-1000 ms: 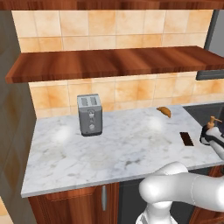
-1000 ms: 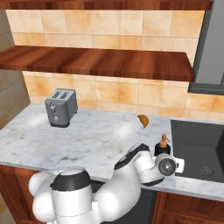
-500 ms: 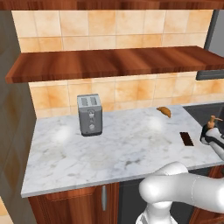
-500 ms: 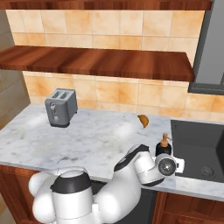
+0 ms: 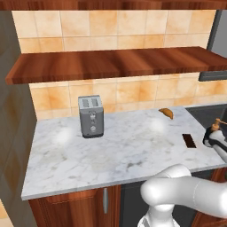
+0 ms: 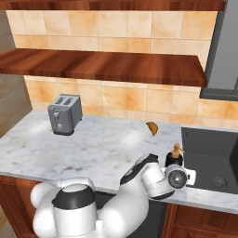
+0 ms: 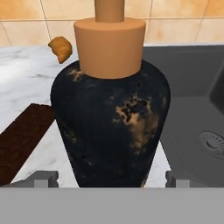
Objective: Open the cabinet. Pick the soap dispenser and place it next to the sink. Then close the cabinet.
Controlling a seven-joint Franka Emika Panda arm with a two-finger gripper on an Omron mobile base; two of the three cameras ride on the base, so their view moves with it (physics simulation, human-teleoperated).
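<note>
Two dark finger tips of the white arm's gripper point(image 7: 111, 178) stand wide apart at the bottom of the hand view, one on either side of the squat black soap dispenser point(image 7: 110, 124) with its orange-brown pump collar; whether the tips press its sides cannot be told. In the right base view the soap dispenser point(image 6: 174, 157) stands upright on the white marble counter point(image 6: 93, 148) at the left edge of the dark grey recessed sink point(image 6: 211, 153), directly beyond the gripper point(image 6: 182, 173). In the left base view the soap dispenser point(image 5: 213, 133) appears at the far right edge, near the arm's wrist, with the sink point(image 5: 206, 114) behind it. A flat dark brown rectangle point(image 5: 189, 140) lies on the counter just left of the bottle; in the hand view it is at the lower left point(image 7: 19, 140). A small brown croissant point(image 6: 152, 128) lies farther back near the tiled wall, also seen at the upper left of the hand view point(image 7: 61, 48). A silver two-slot toaster point(image 5: 91, 116) stands well apart on the left part of the counter. The reddish-brown wooden cabinet shelf board point(image 5: 115, 63) runs horizontally above the counter, bare on its visible surface. The sink's round drain point(image 7: 212, 142) shows at the right of the hand view.
</note>
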